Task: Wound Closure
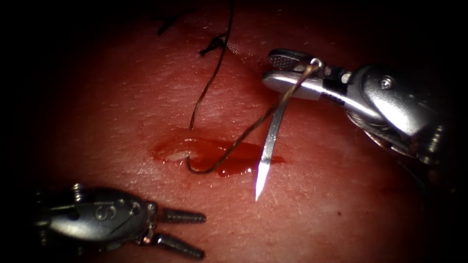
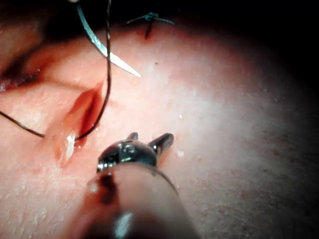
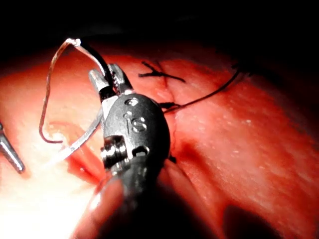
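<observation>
R tool, steel needle driver (image 1: 292, 73): jaws clamped on curved steel needle (image 1: 267, 151) near its thread end. Needle is free of the pale red pork tissue (image 1: 341, 204), tip hanging over bare skin just below the red-wet cut (image 1: 214, 153).

Dark thin thread (image 1: 234, 143) loops through the cut.

L tool (image 1: 183, 231): jaws apart, holding nothing, below-left of the cut.

Judgement: needle stiff, light, slick; best gripped on the body, not the tip. Thread limp.

- The needle (image 1: 267, 151) vanishes behind the right pincer (image 1: 287, 73) near its thread end.
- The thread (image 1: 214, 78) runs off the endoscope view's top edge.
</observation>
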